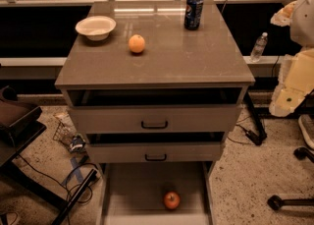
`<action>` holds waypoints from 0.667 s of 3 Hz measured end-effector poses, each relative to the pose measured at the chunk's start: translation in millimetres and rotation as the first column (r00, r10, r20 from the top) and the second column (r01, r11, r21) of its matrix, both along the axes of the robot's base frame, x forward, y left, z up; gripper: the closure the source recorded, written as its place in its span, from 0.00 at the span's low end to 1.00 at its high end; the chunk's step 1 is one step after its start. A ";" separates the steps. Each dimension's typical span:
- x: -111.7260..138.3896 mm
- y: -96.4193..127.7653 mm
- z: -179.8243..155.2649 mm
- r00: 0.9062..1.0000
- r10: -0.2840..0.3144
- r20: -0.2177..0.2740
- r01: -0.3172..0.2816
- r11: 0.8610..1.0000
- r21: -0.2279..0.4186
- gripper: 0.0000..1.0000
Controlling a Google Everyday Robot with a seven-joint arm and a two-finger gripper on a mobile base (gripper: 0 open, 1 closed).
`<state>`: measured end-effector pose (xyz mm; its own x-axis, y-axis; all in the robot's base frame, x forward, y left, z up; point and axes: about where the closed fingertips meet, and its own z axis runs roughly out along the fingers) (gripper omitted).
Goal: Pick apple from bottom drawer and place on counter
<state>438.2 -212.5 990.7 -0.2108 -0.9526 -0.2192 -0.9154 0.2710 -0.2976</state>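
Note:
The apple (171, 200), small and red-orange, lies on the pale floor of the open bottom drawer (132, 189), near its front and right of centre. The counter (162, 57) is the grey-brown top of the cabinet, above the two handled drawers. An orange fruit (137, 43) sits on the counter left of centre. My gripper is partly in view. Its yellowish fingers show at the right edge, beside the cabinet and well above the apple.
A white bowl (95, 26) sits at the counter's back left and a blue soda can (193, 11) at its back right. The two upper drawers (154, 121) stand slightly open. A water bottle (258, 47) stands on the ledge behind. Cables and a chair base lie on the floor.

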 end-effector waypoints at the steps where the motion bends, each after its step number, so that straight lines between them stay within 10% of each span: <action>1: 0.5 0.0 -0.4 1.000 0.001 0.005 -0.001 1.000 0.010 0.00; 2: 2.8 0.1 -2.6 1.000 0.005 0.026 -0.006 0.998 0.055 0.00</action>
<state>441.0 -212.4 988.1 -0.1996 -0.9402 -0.2762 -0.9092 0.2828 -0.3057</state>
